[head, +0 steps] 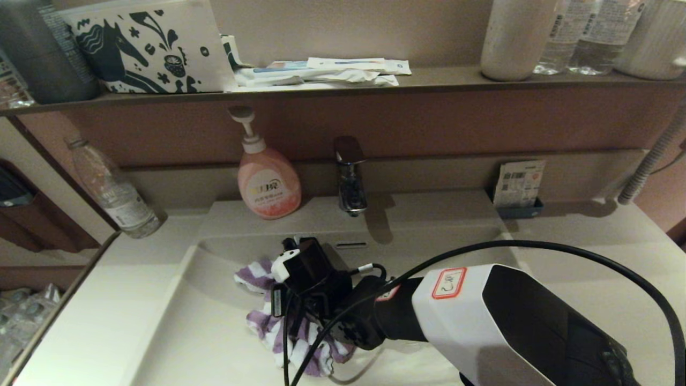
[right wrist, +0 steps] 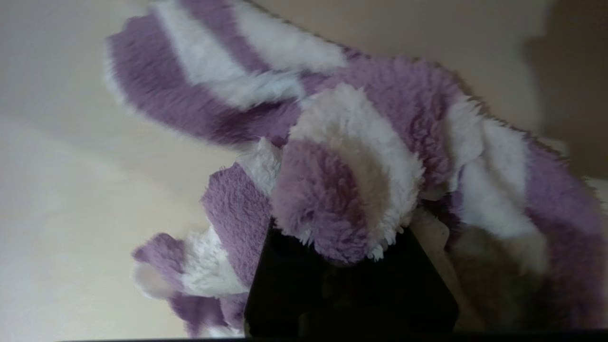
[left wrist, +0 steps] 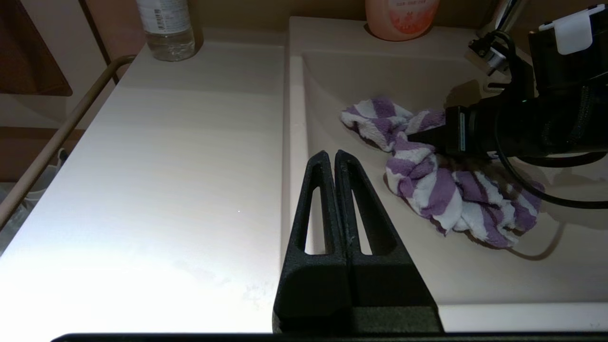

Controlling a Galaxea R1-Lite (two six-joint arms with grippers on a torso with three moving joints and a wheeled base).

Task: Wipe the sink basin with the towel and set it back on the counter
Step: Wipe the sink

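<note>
- The towel (head: 300, 327) lies bunched inside the sink basin (head: 214, 332), in the lower middle of the head view, its purple and white stripes crumpled on the basin floor near the curved back wall.
- The right gripper (right wrist: 349, 266) is down in the basin on the towel; in the right wrist view a fold of terry bulges out over the dark fingers, so I judge them closed on the cloth, though the tips themselves are buried.
- The left gripper (left wrist: 335, 161) hangs over the basin's rim, at lower centre of the left wrist view, fingers pressed together and holding nothing; it looks parked.
- Progress, as a judgement: the towel is in the basin and gripped, so the wiping stage is in hand. How much of the surface has been covered cannot be told.
- Left to do: finish any wiping, lift the towel out, and lay it on the worktop (left wrist: 166, 180), the pale flat stretch filling the left of the left wrist view.
- A pink soap dispenser (head: 268, 185) and the faucet (head: 350, 177) stand behind the basin, apart from the towel.
</note>
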